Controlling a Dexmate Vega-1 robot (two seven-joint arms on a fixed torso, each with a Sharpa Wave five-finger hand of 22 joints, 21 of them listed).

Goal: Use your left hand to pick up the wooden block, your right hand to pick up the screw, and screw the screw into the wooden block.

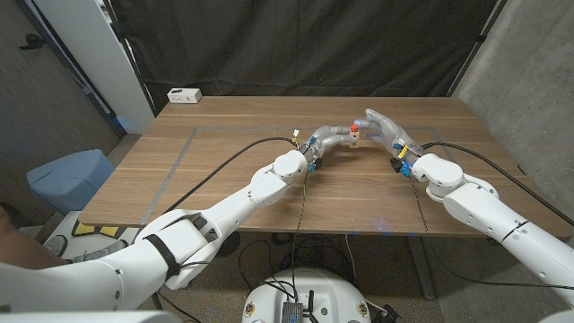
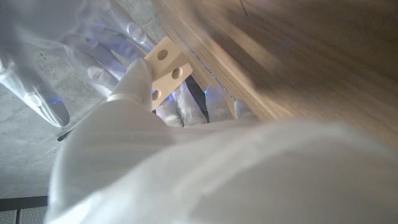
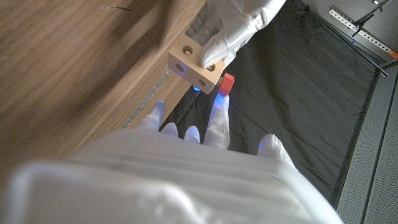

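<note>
block (image 3: 194,67) and screw (image 3: 226,82) meet mid-frame above the desk (image 1: 224,170): left robot hand (image 1: 327,139) clamps the block, holes exposed, while right robot hand (image 1: 384,128) is open near the screw in the block.

- Arms: glossy white rounded shells, black band on the left forearm.
- Black cables, blue and yellow wrist fittings.
- left hand (image 1: 330,137) and right hand (image 1: 384,128): white gloves.

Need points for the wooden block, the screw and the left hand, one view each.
wooden block (image 3: 194,67), right wrist view, on its light face between the holes.
screw (image 3: 226,83), right wrist view, on its orange-red head beside the block.
left hand (image 1: 328,139), head view, on the middle of the hand holding the block.
</note>
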